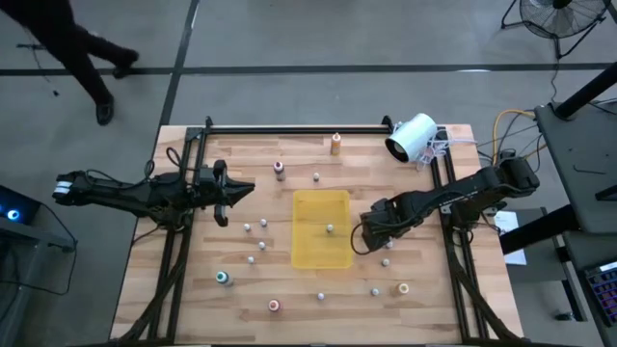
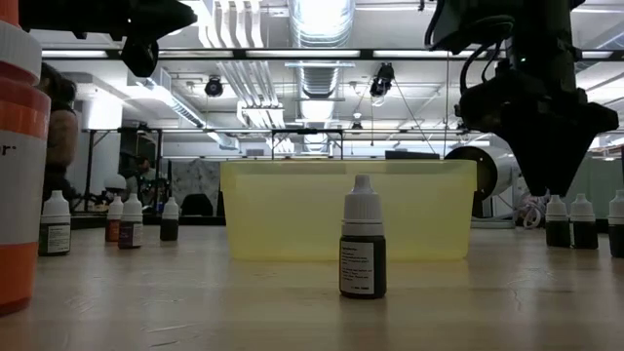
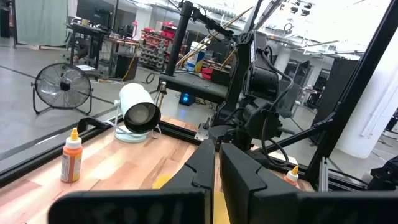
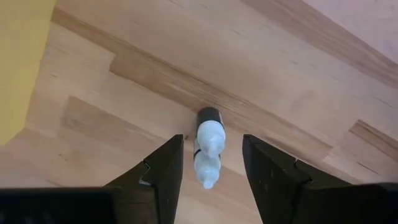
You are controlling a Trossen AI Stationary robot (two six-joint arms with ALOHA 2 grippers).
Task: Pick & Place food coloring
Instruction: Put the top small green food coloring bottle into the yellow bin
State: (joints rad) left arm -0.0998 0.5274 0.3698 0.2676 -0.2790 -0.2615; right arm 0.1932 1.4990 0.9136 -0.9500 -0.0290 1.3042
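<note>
Between the right gripper's [image 4: 211,171] parted jaws stood a small white-capped bottle [image 4: 208,152] on the bare worktop [image 4: 298,87], just beside the yellow tray [image 1: 322,229]; neither jaw touched it yet, so nothing was held. To take it cleanly, the jaws probably needed to sink lower around the body, stay centred, then close gently so the bottle did not tip. Farther off, other bottles stood scattered across the worktop. The left gripper [image 1: 231,193] waited at the far side, jaws shut and empty.
</note>
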